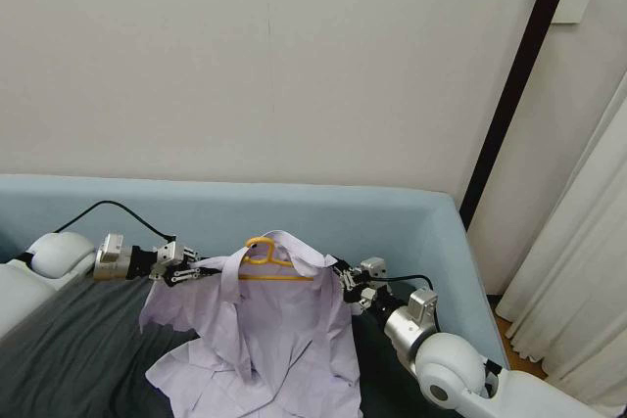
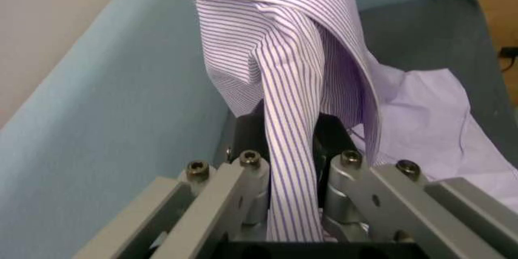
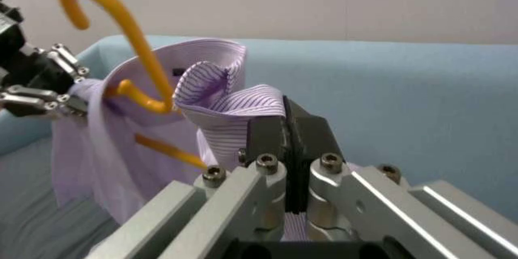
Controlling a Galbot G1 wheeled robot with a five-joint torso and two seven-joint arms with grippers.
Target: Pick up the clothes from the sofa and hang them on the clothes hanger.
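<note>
Because the striped shirt (image 1: 265, 340) was carried only by two pinched folds, one on each side of the orange hanger (image 1: 263, 252), a slip at either fold was judged the main risk. The fabric would likely sag. The hanger appeared to rest inside the neck opening with its hook standing free above the collar, and it could then tilt and drop out. Uneven pull between the two sides could also drag one shoulder off the hanger's arm. The lower half of the shirt lay crumpled below the hanger on the dark seat of the sofa (image 1: 411, 222), so a snag there was a further hazard.

The left gripper (image 1: 181, 271), left of the hanger, had its fingers (image 2: 245, 128) clamped on a narrow band of striped cloth that ran between them and on toward the collar. The right gripper (image 1: 345, 281), right of the hanger, had its pads (image 3: 267, 134) closed on a folded edge of the shirt just beside the hanger's arm. That arm was not in the pinch.
</note>
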